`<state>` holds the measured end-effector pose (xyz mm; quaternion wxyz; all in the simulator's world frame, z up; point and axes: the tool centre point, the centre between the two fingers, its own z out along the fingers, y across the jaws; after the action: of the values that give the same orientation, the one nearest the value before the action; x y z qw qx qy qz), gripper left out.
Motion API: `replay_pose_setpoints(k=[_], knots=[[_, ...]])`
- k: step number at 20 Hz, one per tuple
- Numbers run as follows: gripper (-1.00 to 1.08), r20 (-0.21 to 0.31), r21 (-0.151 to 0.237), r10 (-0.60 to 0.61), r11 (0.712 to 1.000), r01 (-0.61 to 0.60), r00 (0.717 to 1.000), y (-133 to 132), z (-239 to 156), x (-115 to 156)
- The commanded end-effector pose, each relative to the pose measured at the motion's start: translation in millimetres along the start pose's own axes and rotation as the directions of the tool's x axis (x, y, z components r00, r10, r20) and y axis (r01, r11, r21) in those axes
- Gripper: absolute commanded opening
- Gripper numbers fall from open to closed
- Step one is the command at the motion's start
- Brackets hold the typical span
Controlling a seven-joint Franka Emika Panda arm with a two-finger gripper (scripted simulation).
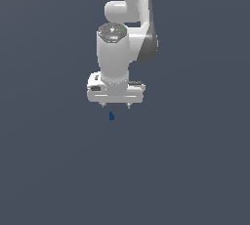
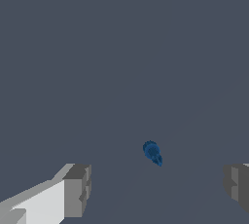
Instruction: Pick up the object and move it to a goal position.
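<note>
The object [image 1: 111, 116] is a tiny dark blue knobby piece lying on the grey floor. In the exterior view it sits just below my white gripper [image 1: 116, 105], between the two fingertips and slightly toward that view's left. My gripper is open and empty, its fingers spread wide and pointing down. In the wrist view the object [image 2: 152, 153] lies apart from both fingers, between the grey pads [image 2: 78, 191] that show at the frame's edge. It touches neither finger.
The grey floor [image 1: 195, 170] stretches flat all around. The white arm [image 1: 124, 18] rises above the gripper. No goal marker shows in either view.
</note>
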<state>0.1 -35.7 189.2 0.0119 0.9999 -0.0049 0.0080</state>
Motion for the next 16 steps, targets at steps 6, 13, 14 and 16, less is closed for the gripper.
replay_pose_setpoints(k=[6, 13, 14, 16], knots=[[1.0, 0.004, -0.002, -0.111, 0.994, 0.111, 0.994, 5, 9, -4], [1.0, 0.01, -0.003, -0.276, 0.961, 0.276, 0.961, 11, 22, -9], [1.0, 0.011, -0.003, -0.301, 0.954, 0.301, 0.954, 12, 24, -10], [1.0, 0.013, -0.002, -0.351, 0.936, 0.351, 0.936, 14, 28, -12]])
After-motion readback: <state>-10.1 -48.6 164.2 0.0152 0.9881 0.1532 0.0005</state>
